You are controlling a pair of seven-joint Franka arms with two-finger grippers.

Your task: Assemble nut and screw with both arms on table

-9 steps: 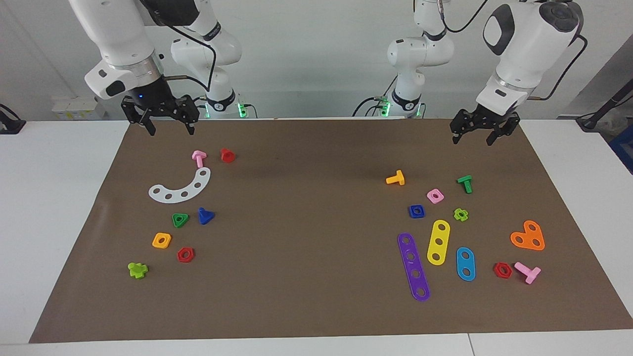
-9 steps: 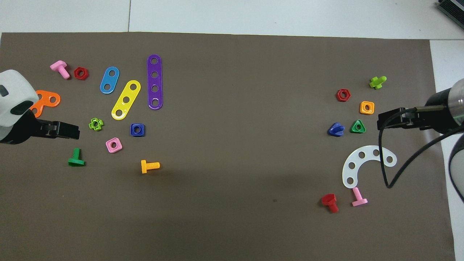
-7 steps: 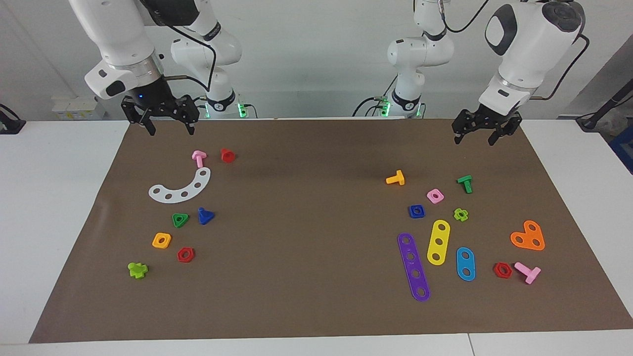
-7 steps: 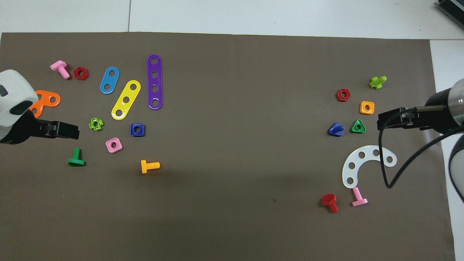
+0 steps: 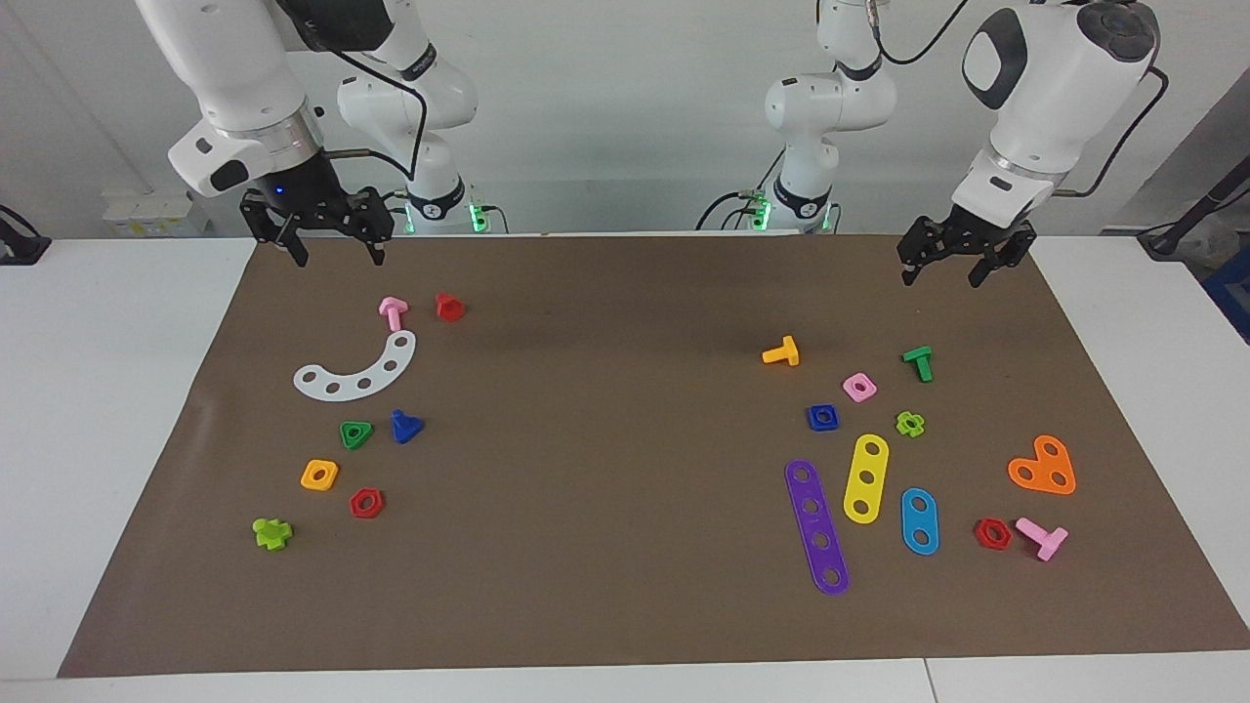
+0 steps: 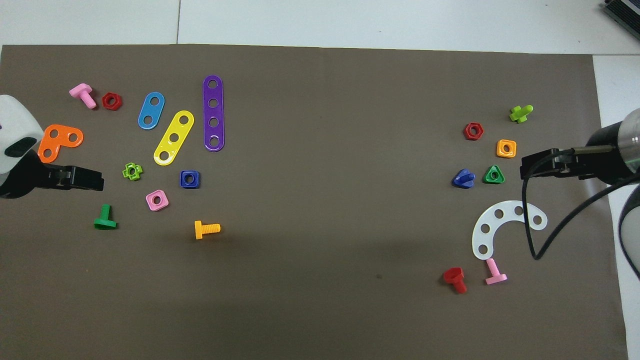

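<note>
The nut (image 5: 823,417) lies flat on the mat (image 5: 605,586) toward the left arm's end of the counter (image 5: 117,410), hole up, just beside a pink nut (image 5: 859,387) and the yellow strip (image 5: 865,477), with an orange bolt (image 5: 781,351) a little nearer the robots. The screw (image 5: 405,427) lies well apart from it, toward the right arm's end, resting on its side just beside a green nut (image 5: 355,434) (easy to confuse by shape, but that one has a hole). A white arc (image 5: 356,371) lies nearer the robots than the screw.

Neither part is touched, so the task looks to be at its very start: the approach before the first pick. The left pincer (image 5: 952,266) hangs released and empty over the mat's edge near the robots, with a green bolt (image 5: 919,362) between it and the nut. The right pincer (image 5: 332,244) hangs released and empty too, over the same edge at its own end, above a pink bolt (image 5: 393,311) and a red bolt (image 5: 448,307).

The next move likely calls for each pincer to travel out over its own part and come down: the left on the nut, gripping its flat sides without nudging the pink nut, the right on the screw. The screw's tilted rest could make the grip awkward, and its stem must end up free to meet the nut's hole.
</note>
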